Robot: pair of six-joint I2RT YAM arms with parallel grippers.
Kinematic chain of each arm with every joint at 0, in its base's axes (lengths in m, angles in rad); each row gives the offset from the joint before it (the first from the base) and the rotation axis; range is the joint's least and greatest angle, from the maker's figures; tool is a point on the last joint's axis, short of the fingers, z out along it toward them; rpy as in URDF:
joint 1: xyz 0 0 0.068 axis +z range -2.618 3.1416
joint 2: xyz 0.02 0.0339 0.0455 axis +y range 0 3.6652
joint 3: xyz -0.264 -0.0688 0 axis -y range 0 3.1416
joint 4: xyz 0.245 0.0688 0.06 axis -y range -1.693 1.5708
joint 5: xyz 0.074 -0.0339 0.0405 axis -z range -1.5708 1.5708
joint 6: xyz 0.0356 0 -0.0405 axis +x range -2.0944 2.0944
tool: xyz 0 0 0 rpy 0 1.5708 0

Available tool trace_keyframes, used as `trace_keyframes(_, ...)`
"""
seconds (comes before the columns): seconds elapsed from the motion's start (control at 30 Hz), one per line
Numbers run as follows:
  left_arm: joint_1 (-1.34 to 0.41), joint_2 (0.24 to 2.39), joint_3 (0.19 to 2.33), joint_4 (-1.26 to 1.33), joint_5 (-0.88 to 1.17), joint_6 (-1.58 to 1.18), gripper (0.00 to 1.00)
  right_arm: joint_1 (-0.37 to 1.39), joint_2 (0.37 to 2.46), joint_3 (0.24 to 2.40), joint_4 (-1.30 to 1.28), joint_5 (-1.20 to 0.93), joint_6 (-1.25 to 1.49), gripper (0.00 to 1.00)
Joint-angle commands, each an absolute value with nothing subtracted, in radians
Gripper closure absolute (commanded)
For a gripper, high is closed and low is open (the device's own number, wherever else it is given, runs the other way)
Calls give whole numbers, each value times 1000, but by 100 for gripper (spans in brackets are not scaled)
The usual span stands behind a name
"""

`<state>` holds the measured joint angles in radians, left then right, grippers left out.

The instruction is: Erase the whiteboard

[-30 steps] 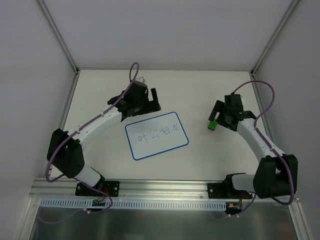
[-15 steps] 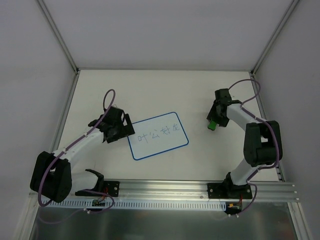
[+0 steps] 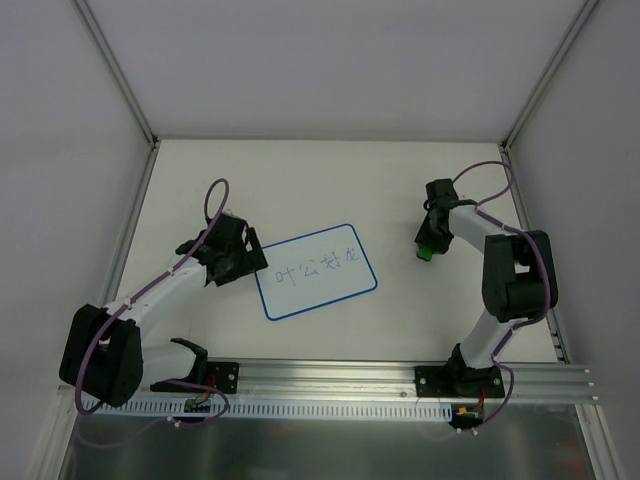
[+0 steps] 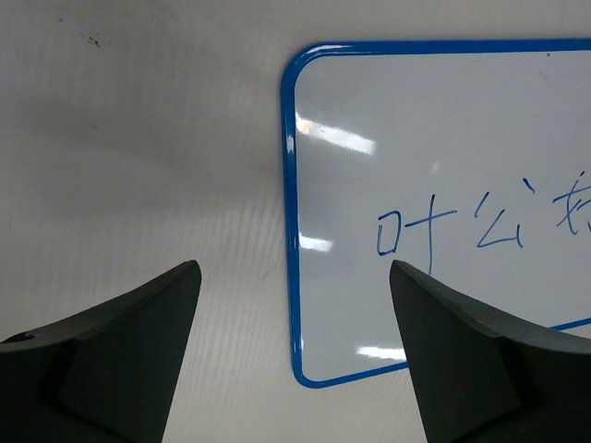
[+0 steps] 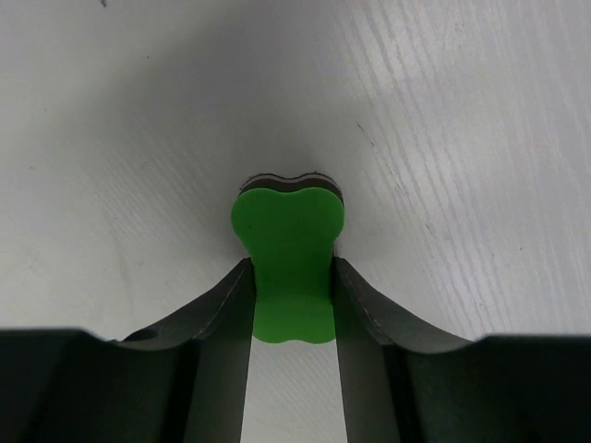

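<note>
Overhead and wrist views of the two-arm station.

The whiteboard [image 3: 313, 272], white with a thin blue border and rounded corners, lies flat near the middle of the table [image 3: 400, 180], turned slightly askew. Blue handwritten marks [image 3: 315, 265] run across its face.

**Left arm.** The left gripper [image 3: 256, 255] sits just beside the board's left short edge. In the left wrist view its fingers [image 4: 138, 351] are spread wide, with nothing between them. One fingertip lies over bare table and the other over the board's white surface [image 4: 443, 212], so the blue border passes between them. The pictures do not show whether the fingers touch the board.

**Right arm.** The right gripper [image 3: 428, 245] is on the right side of the table, well apart from the board. In the right wrist view its two fingers [image 5: 222, 314] are pressed against either side of the narrow waist of a green eraser [image 5: 288, 240], pinching it. The eraser is a waisted block with a dark layer showing at its far edge. It is close against the table, and whether it rests there cannot be told.
</note>
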<state>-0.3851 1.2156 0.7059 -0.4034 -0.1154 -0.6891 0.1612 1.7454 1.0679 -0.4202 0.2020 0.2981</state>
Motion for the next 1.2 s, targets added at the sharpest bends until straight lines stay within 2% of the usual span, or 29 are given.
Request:
trace_keyframes(0.0,-382,1230,709,-388,-137,-709,17,164,1752,1104,-402,235,301,63)
trace_keyframes(0.07,-382,1244,712,-380,-138,-713,24,169,1737,1103,-400,239,278,71)
trace_keyframes(0.23,-382,1308,713,-350,-143,-727,35,228,1674,1095,-402,242,203,91)
trace_keyframes(0.37,-382,1362,713,-315,-147,-729,43,357,1620,1101,-399,259,143,99)
trace_keyframes(0.67,-382,1436,706,-290,-164,-733,58,599,1629,1173,-400,219,112,100)
trace_keyframes(0.73,-380,1445,706,-287,-167,-736,66,627,1658,1195,-400,219,118,99)
trace_keyframes(0.83,-380,1459,709,-285,-167,-735,73,667,1700,1221,-400,213,121,100)
trace_keyframes(0.87,-380,1460,709,-284,-167,-736,79,681,1707,1226,-402,210,121,100)
trace_keyframes(1.0,-380,1480,707,-282,-163,-736,94,701,1752,1246,-400,203,120,100)
trace_keyframes(1.1,-380,1485,704,-281,-155,-736,100,709,1789,1255,-402,195,118,100)
trace_keyframes(1.17,-380,1489,704,-281,-146,-736,100,713,1818,1261,-402,192,120,100)
